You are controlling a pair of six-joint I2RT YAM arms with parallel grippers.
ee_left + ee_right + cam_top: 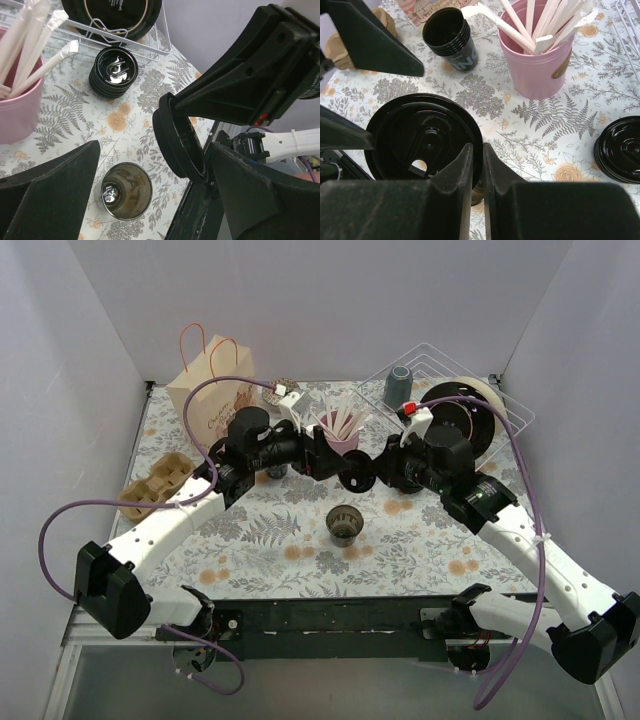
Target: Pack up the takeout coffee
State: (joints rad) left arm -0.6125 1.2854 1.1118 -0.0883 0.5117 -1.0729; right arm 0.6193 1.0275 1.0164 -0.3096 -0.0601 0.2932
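Two sets of jaws, mine, meeting over mid-table.

Right jaws: pinched narrow on the rim of the lid (422, 140), which is glossy black and round. It is held clear of the table and tilted, with its sip-hole face toward my right wrist camera and its hollow underside toward the left one.

Left jaws: spread wide, holding nothing. The lid hangs just before them.

Takeout coffee (344, 523): one small black cup, uncapped, upright on the table toward the near edge. Long axis vertical, mouth up, nothing inside. It sits lower than the lid and does not touch it.

Table (260, 550): cloth printed with grey ferns and orange flowers. It carries:
- pink pot of wrapped straws (340, 430)
- stack of black cups (451, 37)
- stack of black lids (114, 72)
- cardboard cup carrier (155, 485), left
- paper bag (210, 390), back left
- wire rack (510, 405), back right, with a grey-blue tumbler (398, 387)

Room: plain pale walls on three sides.
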